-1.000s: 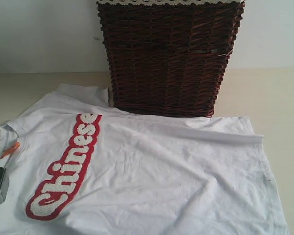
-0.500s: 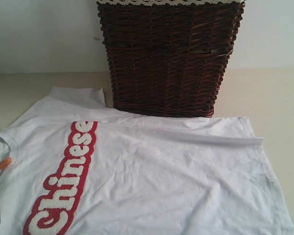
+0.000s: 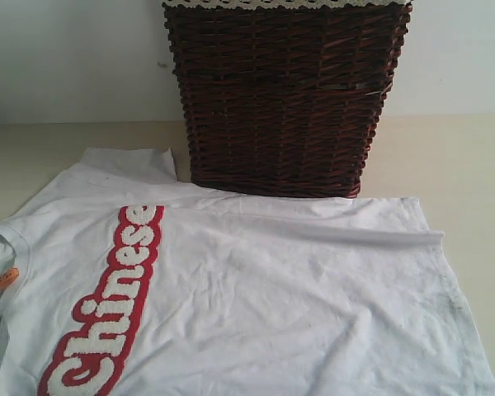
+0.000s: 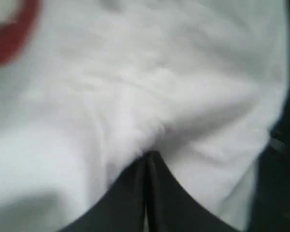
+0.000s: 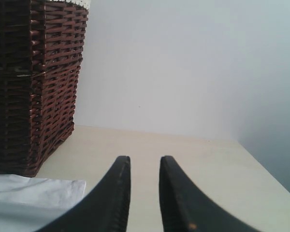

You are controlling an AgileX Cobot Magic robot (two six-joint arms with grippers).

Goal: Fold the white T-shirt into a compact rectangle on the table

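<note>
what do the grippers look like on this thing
Both are plain black. The left gripper has two smooth fingers tapering to a narrow tip. The right gripper has two curved, tapering fingers with fine ribbing on the inner faces. No cables show.

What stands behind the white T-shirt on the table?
A dark brown wicker basket stands behind the white T-shirt, at its far edge. The basket hides the table behind it.

Looks like a home-ish laundry corner, though it could just as easily be a staged test bench. Dark wicker basket (image 3: 285, 99) with lacy white trim (image 3: 285, 3), pale table (image 3: 454, 157), bare white wall (image 3: 74, 58), tee (image 3: 297, 289) spread out in front.
</note>
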